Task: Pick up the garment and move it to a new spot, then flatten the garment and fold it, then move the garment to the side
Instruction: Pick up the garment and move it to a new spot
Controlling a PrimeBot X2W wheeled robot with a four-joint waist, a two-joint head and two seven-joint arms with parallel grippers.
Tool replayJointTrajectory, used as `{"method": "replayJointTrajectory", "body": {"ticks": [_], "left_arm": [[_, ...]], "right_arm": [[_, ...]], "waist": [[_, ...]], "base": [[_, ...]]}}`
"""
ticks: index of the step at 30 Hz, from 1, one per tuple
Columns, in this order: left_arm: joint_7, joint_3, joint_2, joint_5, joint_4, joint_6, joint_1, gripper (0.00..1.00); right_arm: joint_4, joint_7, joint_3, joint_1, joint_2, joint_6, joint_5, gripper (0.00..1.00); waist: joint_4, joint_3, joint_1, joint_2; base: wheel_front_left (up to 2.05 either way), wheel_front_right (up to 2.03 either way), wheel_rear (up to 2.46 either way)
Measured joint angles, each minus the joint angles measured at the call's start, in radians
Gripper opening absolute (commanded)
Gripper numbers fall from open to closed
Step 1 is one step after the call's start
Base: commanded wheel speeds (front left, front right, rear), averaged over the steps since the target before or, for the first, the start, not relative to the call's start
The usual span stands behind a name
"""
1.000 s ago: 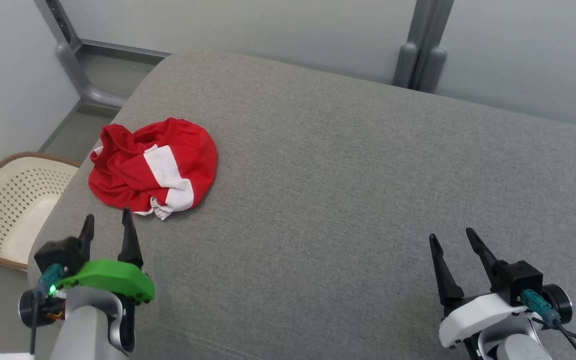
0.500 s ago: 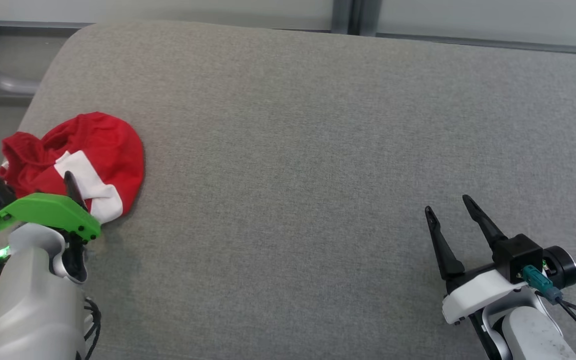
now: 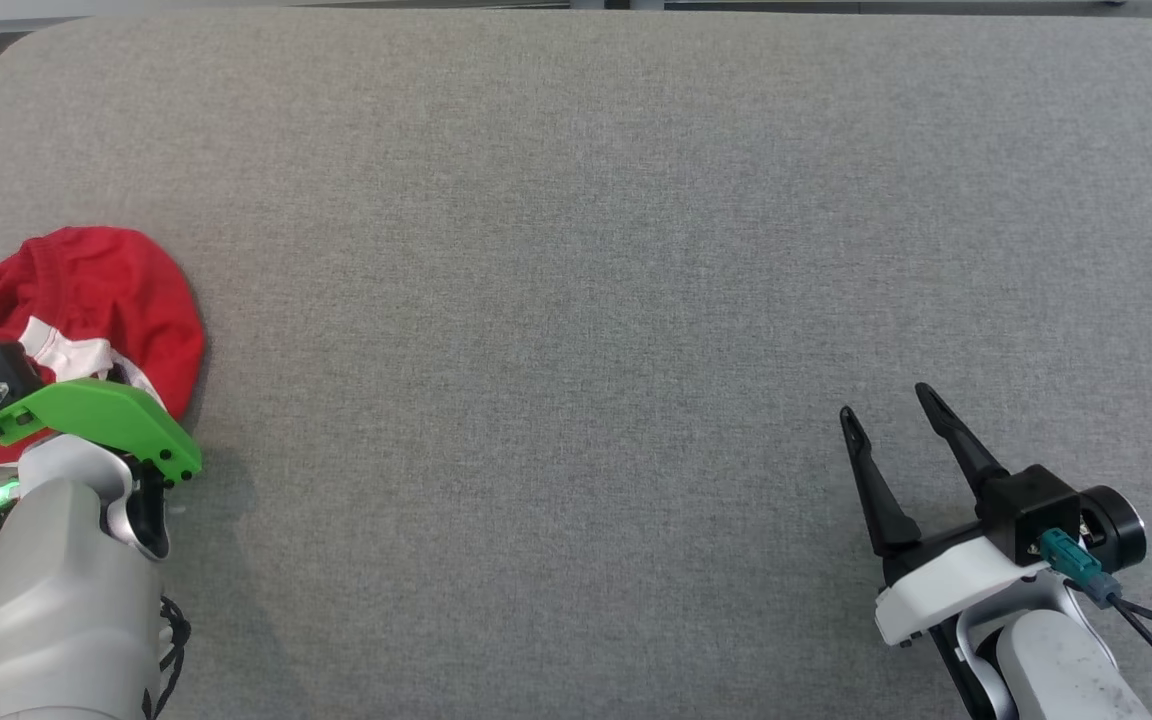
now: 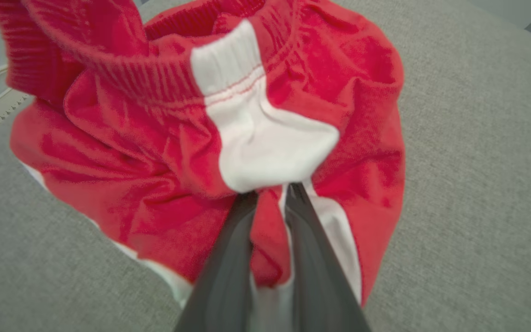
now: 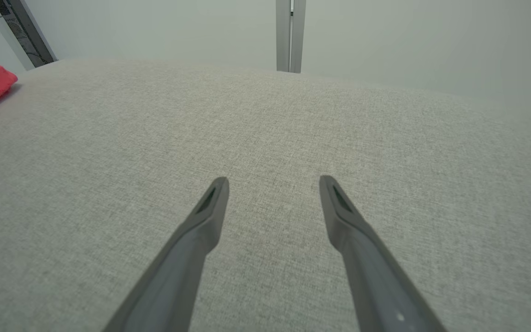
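Left hand [image 4: 272, 193] is down in the fabric, fingers nearly pressed together, pinching a fold of the red-and-white shorts [image 4: 155, 152], which lie crumpled at the grey cushion's [image 3: 556, 250] left edge. Right hand [image 3: 883, 400] hovers spread wide, well apart.

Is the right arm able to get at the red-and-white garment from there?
Probably not easily: nothing blocks it, but the garment lies far across the couch, pinched in the left fingers.

A partitioned test room: grey upholstered cushion [image 3: 576, 250], pale wall panels [image 5: 155, 27], metal post [image 5: 288, 34].
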Motion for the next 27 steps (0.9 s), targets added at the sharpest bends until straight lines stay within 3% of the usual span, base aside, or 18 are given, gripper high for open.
{"method": "replayJointTrajectory", "body": {"ticks": [7,14,20,27], "left_arm": [[-0.099,-0.027,0.047,0.021,-0.066,-0.009,-0.047,0.0],[-0.159,-0.066,0.061,0.049,-0.226,-0.049,-0.089,0.0],[-0.13,-0.132,-0.008,0.049,-0.437,-0.081,-0.088,0.0],[-0.027,-0.239,-0.1,0.035,-0.713,-0.096,0.026,0.0]], "right_arm": [[0.024,0.0,0.003,-0.001,0.039,0.0,0.006,1.0],[0.036,0.0,-0.003,0.009,0.076,0.0,0.02,1.0],[0.038,0.0,-0.007,0.028,0.1,0.0,0.029,1.0],[0.023,0.0,-0.016,0.03,0.109,0.0,0.029,1.0]], "waist": [[0.007,-0.05,0.0,0.0],[-0.004,-0.12,-0.0001,0.0],[-0.04,-0.174,-0.0002,0.0],[-0.134,-0.198,-0.0002,0.0]], "base": [[0.0,0.0,0.0],[0.0,0.0,0.0],[0.0,0.0,0.0],[0.0,0.0,0.0]]}}
